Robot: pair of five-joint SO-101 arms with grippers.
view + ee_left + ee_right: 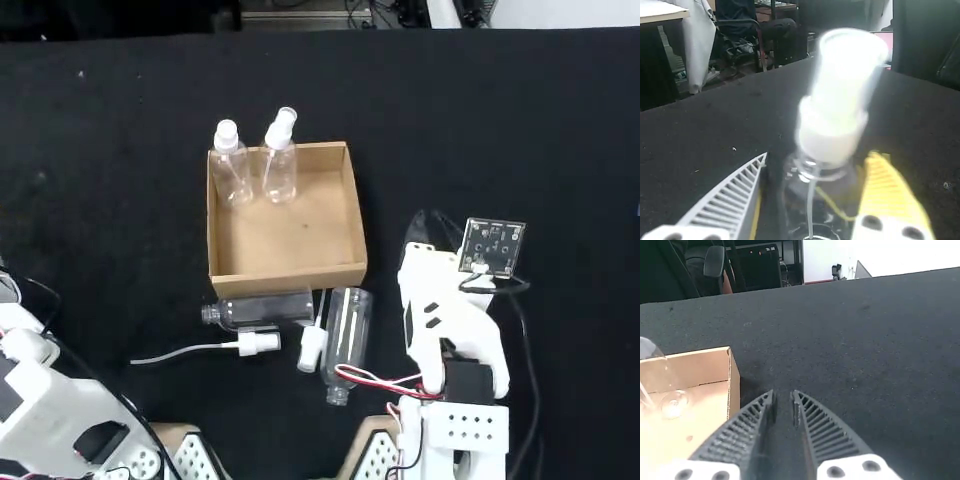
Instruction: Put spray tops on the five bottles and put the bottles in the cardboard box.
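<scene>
Lying on the black table (520,120) just below the cardboard box (290,278), mid-frame in the high view, we see two uncapped bottles. The sideways bottle (265,309) runs along the box's lower wall, its open neck pointing left. The angled bottle (346,340) runs down the frame, its neck toward the lower edge. Between them sits a short spray top (311,347). To its left a tubed spray top (256,343) trails its tube leftward.

In the box's upper left the first capped bottle (232,170) and the second capped bottle (280,165) stand upright.

In its wrist view the left gripper (817,160) is closing around a bottle (805,210), long axis up the frame. Its fitted spray top (840,100) leans toward the upper right.

The right gripper (782,396), right of the box, has its fingers almost pressed together around nothing.
</scene>
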